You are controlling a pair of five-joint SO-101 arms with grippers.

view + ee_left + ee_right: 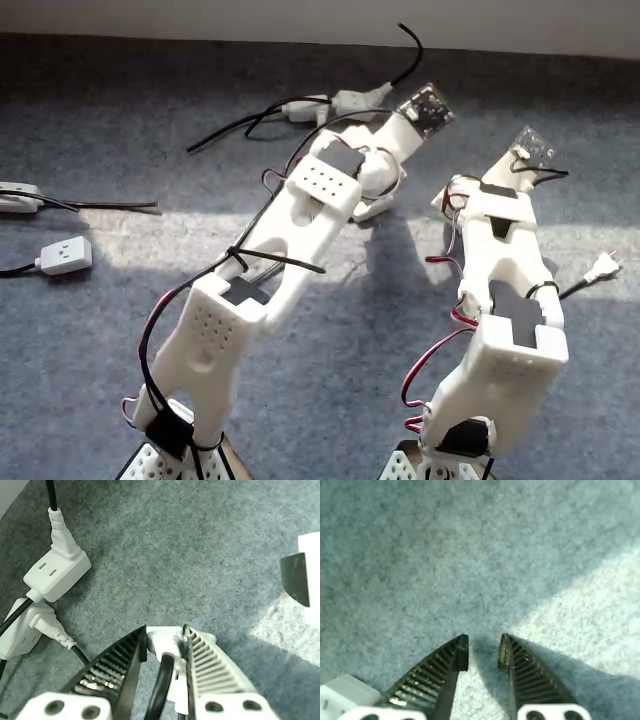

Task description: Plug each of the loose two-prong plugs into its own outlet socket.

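Left tool [165, 632] clenched on white plug [161, 642], right tool [484, 642] released, socket [17, 632] holding second plug [46, 625]

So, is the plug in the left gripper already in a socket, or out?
Out. The left gripper holds the white plug right over a white outlet socket, which has its own cord.

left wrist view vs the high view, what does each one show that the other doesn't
Left wrist view: a white plug clamped in the left gripper, and the two slots of an outlet socket with a plug in its end. High view: a loose plug out beside the right arm, and another socket off to the side of the left arm. Shared: that socket and its neighbour, lying ahead of the left arm on grey carpet.
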